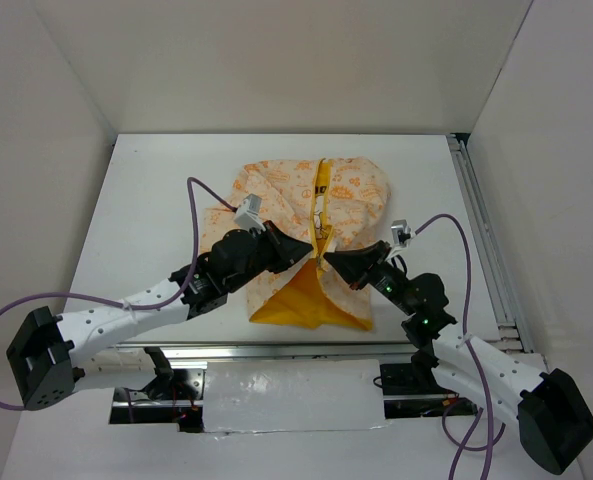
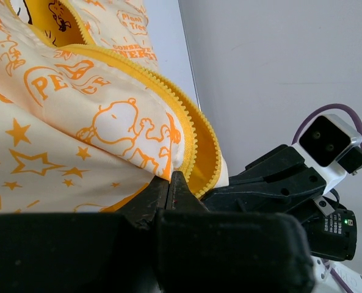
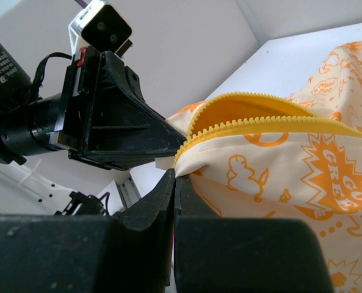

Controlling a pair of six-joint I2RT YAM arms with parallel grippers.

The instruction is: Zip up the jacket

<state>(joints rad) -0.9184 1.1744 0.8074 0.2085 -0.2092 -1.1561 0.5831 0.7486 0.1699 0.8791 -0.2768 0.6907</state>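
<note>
Top external shows you the jacket at mid-frame on the table, its lower front gaping. Your left gripper and right gripper meet at the zipper. Each has its fingers pressed together, pinching a fabric edge beside the yellow teeth.

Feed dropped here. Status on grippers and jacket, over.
Left gripper shut on jacket at zipper edge. Right gripper shut on facing edge. Bottom unzipped, lining showing. Nothing in the way.

Matt cloth jacket, toothed plastic zipper, smooth white table.
</note>
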